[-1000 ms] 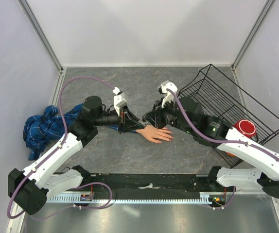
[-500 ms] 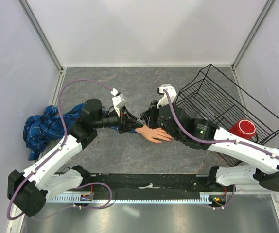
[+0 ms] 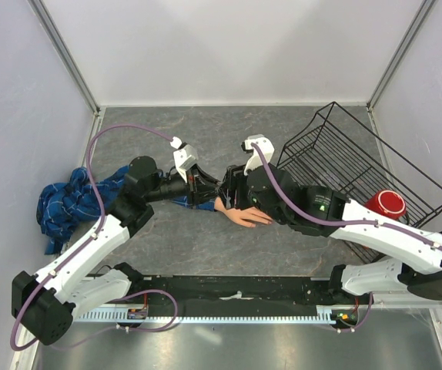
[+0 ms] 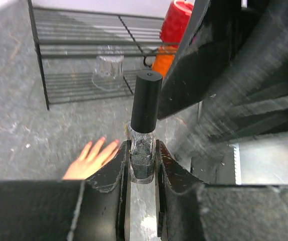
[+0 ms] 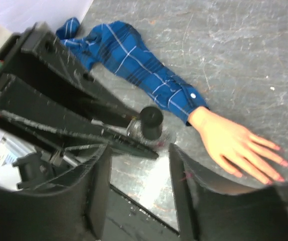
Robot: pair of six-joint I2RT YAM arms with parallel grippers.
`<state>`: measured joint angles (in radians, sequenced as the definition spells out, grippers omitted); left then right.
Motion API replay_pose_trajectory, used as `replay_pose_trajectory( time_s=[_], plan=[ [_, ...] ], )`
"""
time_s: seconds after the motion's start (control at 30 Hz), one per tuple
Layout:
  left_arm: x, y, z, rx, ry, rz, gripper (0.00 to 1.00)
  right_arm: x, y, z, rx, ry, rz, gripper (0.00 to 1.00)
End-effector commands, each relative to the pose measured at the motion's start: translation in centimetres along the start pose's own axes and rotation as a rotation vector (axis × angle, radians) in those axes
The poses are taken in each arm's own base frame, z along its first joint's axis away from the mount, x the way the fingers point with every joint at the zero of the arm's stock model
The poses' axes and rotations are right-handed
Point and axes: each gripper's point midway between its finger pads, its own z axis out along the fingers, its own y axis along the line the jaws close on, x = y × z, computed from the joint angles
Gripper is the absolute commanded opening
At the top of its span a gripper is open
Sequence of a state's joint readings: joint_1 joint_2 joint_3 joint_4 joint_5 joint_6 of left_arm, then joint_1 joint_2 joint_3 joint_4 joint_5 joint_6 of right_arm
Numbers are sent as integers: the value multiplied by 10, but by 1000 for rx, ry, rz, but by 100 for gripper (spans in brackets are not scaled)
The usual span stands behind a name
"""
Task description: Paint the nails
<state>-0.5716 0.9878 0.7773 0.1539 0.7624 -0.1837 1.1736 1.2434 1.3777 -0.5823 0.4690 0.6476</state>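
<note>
A grey, scratched, stone-look tabletop (image 3: 175, 247) lies between pale matte walls (image 3: 229, 46). Mid-table, pink nails (image 5: 279, 163) tip a smooth peach mannequin hand (image 5: 234, 143). The left gripper (image 4: 143, 148) clamps a small glass bottle with a cylindrical black cap (image 4: 145, 100). The right gripper (image 5: 139, 146) is spread, gripping nothing.

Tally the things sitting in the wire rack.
3. In the left wrist view of the wire rack: a clear glass at left, a red cup at right, an orange item just below it. The right arm may hide others.
</note>
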Motion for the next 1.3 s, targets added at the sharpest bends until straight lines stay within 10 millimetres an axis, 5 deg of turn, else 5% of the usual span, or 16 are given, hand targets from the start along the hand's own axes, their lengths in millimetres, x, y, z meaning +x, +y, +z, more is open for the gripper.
replay_pose_trajectory(
  time_s=[0.0, 0.17, 0.3, 0.47, 0.63, 0.87, 1.07, 1.27],
  plan=[
    [-38, -8, 1, 31, -92, 112, 2, -20, 4, -24, -20, -4, -46, 63],
    [-38, -11, 2, 54, -84, 105, 2, -40, -1, -52, -52, -49, -69, 82],
    [-37, -26, 1, 147, -69, 96, 2, -36, 6, -71, -173, -12, -222, 85],
    [-36, -70, -8, 427, -34, 64, 2, -23, 37, -92, -449, 47, -452, 73],
    [-35, -88, -17, 539, -19, 75, 2, -31, 43, -91, -518, 96, -468, 64],
    [-34, -90, -17, 547, -17, 68, 2, -40, 37, -83, -539, 108, -446, 60],
    [-34, -90, -16, 543, -18, 64, 2, -28, 48, -81, -614, 153, -446, 52],
    [-34, -86, -13, 524, -21, 52, 2, -23, 48, -73, -613, 166, -444, 38]
  ],
)
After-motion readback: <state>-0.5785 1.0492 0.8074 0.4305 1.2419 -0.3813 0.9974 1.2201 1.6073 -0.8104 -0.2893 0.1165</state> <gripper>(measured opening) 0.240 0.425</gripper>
